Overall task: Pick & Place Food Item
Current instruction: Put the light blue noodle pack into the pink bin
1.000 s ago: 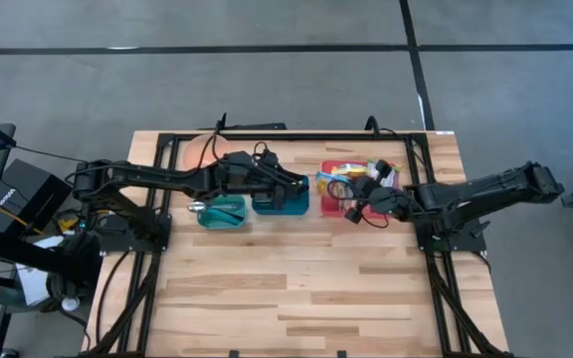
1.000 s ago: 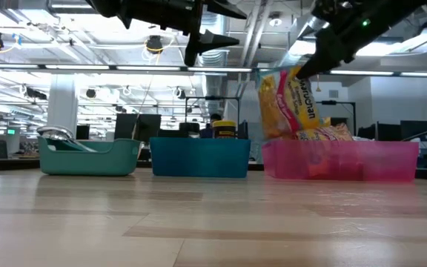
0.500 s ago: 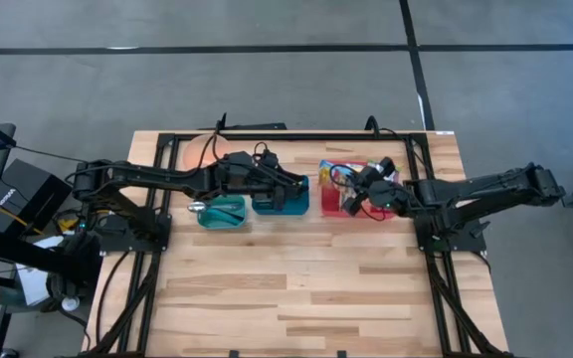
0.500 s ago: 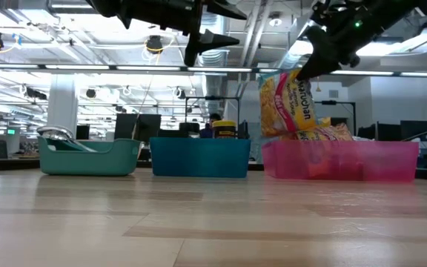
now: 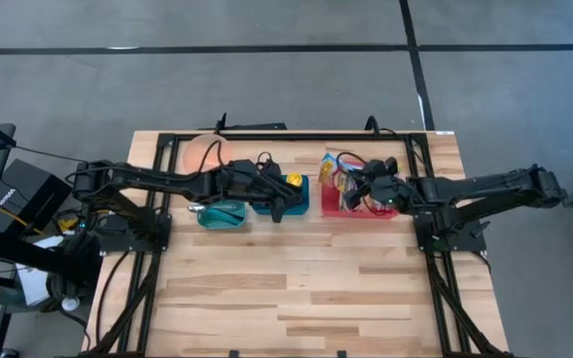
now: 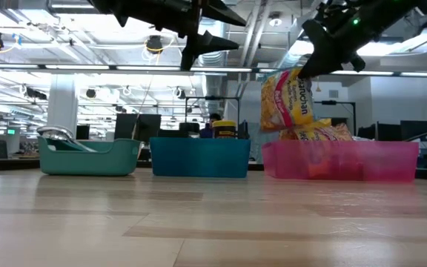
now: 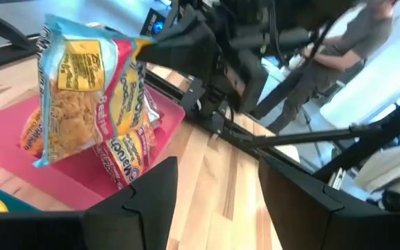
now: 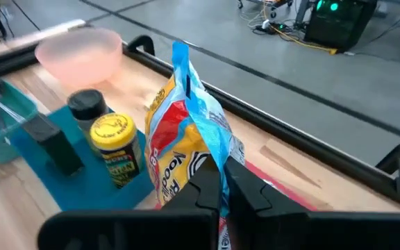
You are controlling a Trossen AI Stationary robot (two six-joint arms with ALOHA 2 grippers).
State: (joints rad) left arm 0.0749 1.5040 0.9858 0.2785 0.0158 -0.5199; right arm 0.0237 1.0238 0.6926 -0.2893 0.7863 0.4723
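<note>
A ramen noodle packet (image 6: 288,100), yellow and red with blue edges, hangs over the pink bin (image 6: 339,162) at the table's far right. My right gripper (image 6: 308,70) is shut on it. More packets (image 6: 321,135) lie in that bin. My left gripper (image 5: 285,207) hovers open over the blue bin (image 6: 199,157), with nothing between its fingers (image 7: 151,201). A yellow-lidded jar (image 8: 113,149) stands in the blue bin. My right gripper pinches the packet's blue sealed edge (image 8: 214,156) between its two fingers. In the low view the fingers slant down from the right onto the packet's upper corner (image 6: 302,74). The packet hangs below them, a little tilted, just over the packets lying in the pink bin.
A teal bin (image 6: 87,156) holding a metal utensil stands left of the blue bin. A pale pink bowl (image 5: 204,151) sits at the far edge. A black frame (image 5: 296,134) runs round the work area. The near half of the wooden table (image 5: 296,288) is bare.
My right gripper has rolled and drifted slightly toward the table's far edge, still shut. The packet has turned with it and its lower end has risen a little above the bin. My left gripper has shifted a little toward the near edge, uncovering the yellow jar.
</note>
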